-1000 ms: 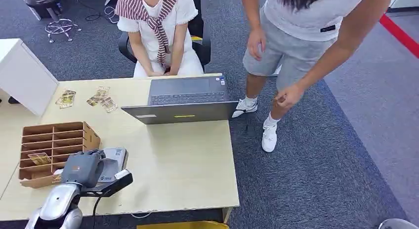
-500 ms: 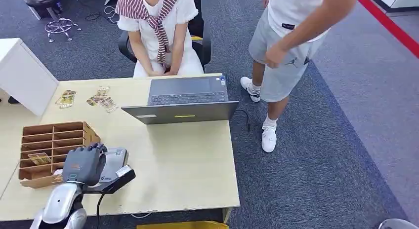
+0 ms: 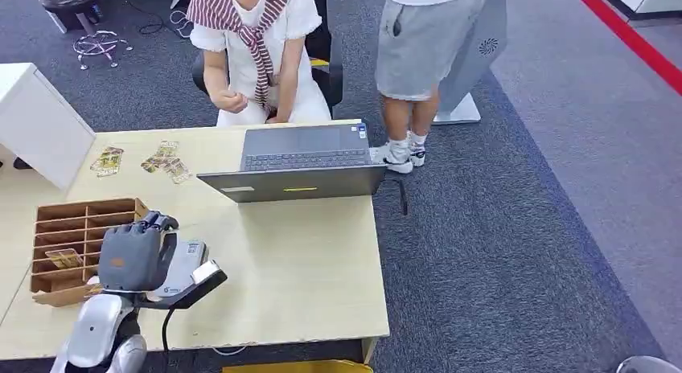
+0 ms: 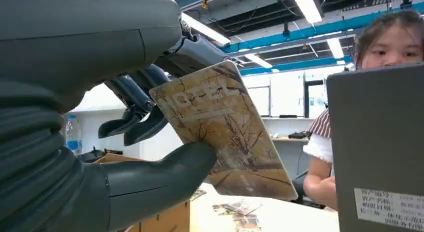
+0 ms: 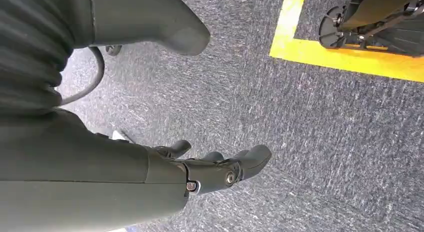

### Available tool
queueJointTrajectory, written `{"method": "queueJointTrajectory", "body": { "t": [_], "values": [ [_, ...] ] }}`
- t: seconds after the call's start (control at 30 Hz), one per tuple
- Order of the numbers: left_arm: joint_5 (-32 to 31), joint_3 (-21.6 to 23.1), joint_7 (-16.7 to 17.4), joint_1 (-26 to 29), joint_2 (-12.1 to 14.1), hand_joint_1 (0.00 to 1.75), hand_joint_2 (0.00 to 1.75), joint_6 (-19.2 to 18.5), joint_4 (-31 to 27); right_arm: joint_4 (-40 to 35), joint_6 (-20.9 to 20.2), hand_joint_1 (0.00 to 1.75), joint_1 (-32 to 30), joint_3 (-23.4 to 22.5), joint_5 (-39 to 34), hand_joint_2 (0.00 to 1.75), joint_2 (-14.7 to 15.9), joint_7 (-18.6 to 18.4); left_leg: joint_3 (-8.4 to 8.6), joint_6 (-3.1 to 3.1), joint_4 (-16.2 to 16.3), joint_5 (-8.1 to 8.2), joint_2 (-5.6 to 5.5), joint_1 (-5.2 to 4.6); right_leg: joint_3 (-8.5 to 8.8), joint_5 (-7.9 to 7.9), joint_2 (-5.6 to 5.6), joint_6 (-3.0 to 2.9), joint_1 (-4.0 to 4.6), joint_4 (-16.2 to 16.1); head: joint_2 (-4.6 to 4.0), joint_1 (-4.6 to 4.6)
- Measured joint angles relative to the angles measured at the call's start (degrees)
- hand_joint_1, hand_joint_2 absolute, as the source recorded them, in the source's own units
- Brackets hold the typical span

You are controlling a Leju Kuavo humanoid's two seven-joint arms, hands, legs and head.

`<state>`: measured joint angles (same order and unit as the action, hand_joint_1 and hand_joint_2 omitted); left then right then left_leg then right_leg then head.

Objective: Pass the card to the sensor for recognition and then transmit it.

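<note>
My left hand (image 3: pixel 133 256) hovers over the grey card sensor (image 3: pixel 186 264) near the table's front left. In the left wrist view the left hand (image 4: pixel 120 142) pinches a yellow-brown printed card (image 4: pixel 225 132) between thumb and fingers, the card tilted upright. From the head view the hand's back hides the card. My right hand (image 5: pixel 190 172) hangs above the grey carpet, holding nothing, fingers apart.
A brown wooden sorter box (image 3: pixel 80 236) with a card in one slot stands left of the sensor. Several loose cards (image 3: pixel 165 160) lie at the table's back. An open laptop (image 3: pixel 301 160) faces a seated person (image 3: pixel 257 51). Another person (image 3: pixel 426 59) stands right of the table.
My left hand has risen clearly over the sensor. The standing person has walked farther back. The seated person has raised a hand.
</note>
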<state>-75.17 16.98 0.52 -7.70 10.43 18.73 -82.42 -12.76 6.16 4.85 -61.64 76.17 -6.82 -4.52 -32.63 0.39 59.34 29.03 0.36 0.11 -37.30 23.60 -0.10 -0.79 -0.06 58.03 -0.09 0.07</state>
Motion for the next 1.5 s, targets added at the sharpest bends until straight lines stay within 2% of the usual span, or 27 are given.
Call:
{"method": "queueJointTrajectory", "body": {
  "t": [0.23,0.4,0.73,0.97,1.3,1.5],
  "values": [
    [0.24,-0.35,-0.17,-0.07,-0.28,1.75,1.75,0.55,-0.79,0.0,0.0,0.0,0.0,0.09,0.35,1.75,0.0,0.11,0.01,0.0,0.0,0.0,0.0,0.0,0.0,0.0,0.01,0.0,0.0,0.0,0.0,-0.02],
    [0.94,-2.12,0.18,-2.76,-0.55,1.75,1.75,0.39,-0.85,0.02,0.02,0.0,0.01,0.48,1.53,1.75,0.0,0.28,0.0,0.01,0.01,-0.02,-0.01,0.0,0.0,-0.03,0.0,0.02,0.0,0.0,0.02,-0.04],
    [-2.93,-6.36,2.97,-15.94,-0.52,1.75,1.75,-0.22,4.31,0.07,-0.37,0.0,0.63,2.36,3.41,1.75,0.0,-0.55,-0.02,-0.01,0.01,-0.19,-0.01,0.0,-0.01,-0.17,-0.03,-0.03,0.0,0.0,0.02,-0.02],
    [-4.48,-7.58,3.78,-21.6,-0.55,1.75,1.75,-0.26,9.21,0.22,-0.66,0.0,0.99,3.41,4.26,1.75,-0.02,-1.09,-0.01,-0.01,0.01,-0.22,-0.01,0.0,-0.01,-0.2,-0.03,-0.06,0.0,0.01,0.0,-0.02],
    [-5.07,-7.65,4.17,-24.8,-0.55,1.75,1.75,-0.63,14.1,0.28,-0.96,0.0,1.09,4.44,4.42,1.75,-0.02,-1.16,-0.02,-0.01,0.01,-0.22,-0.01,0.0,-0.02,-0.2,-0.02,-0.06,0.0,0.01,0.0,0.0],
    [-5.13,-7.65,4.17,-25.06,-0.57,1.75,1.75,-0.66,14.38,0.28,-0.94,0.0,1.11,4.52,4.44,1.75,-0.02,-1.18,-0.01,-0.01,0.01,-0.22,-0.01,0.0,-0.02,-0.2,-0.02,-0.06,0.0,0.01,0.0,-0.02]
  ]
}}
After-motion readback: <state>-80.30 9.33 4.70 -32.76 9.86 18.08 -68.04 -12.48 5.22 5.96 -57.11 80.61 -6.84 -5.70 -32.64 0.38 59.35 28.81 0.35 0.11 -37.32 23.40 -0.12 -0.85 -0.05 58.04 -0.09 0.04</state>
